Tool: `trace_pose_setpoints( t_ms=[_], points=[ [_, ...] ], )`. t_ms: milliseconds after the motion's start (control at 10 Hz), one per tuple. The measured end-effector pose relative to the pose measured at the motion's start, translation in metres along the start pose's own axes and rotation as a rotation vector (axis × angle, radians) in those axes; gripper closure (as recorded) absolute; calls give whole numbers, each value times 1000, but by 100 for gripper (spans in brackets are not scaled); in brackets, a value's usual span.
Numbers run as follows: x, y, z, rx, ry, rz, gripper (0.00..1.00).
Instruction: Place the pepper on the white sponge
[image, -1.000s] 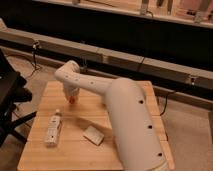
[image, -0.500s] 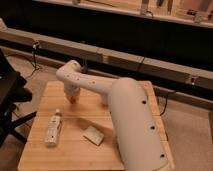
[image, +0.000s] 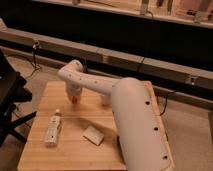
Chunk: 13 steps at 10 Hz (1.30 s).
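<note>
The pincer (image: 75, 94) hangs behind and left of the sponge (image: 93, 135), the pepper (image: 75, 99) at its tip (gripped or merely touched, I cannot tell). Carry it level to the sponge's middle, lower until it touches, then release gently so it does not roll onto the desk (image: 70, 152). The bottle (image: 53, 129) lies left of the sponge.

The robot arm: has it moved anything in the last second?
Nothing visibly changed. The gripper hangs over the far left of the table, the pepper at its tip; the white sponge and the bottle lie where they were.
</note>
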<state>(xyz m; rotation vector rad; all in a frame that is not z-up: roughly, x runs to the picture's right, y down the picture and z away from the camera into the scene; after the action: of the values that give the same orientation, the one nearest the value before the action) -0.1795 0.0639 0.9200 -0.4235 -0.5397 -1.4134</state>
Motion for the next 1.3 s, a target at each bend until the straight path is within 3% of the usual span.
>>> trace_pose_setpoints(
  t_ms=[1300],
  points=[
    [-8,4,-7,10,-15,-32,99]
  ],
)
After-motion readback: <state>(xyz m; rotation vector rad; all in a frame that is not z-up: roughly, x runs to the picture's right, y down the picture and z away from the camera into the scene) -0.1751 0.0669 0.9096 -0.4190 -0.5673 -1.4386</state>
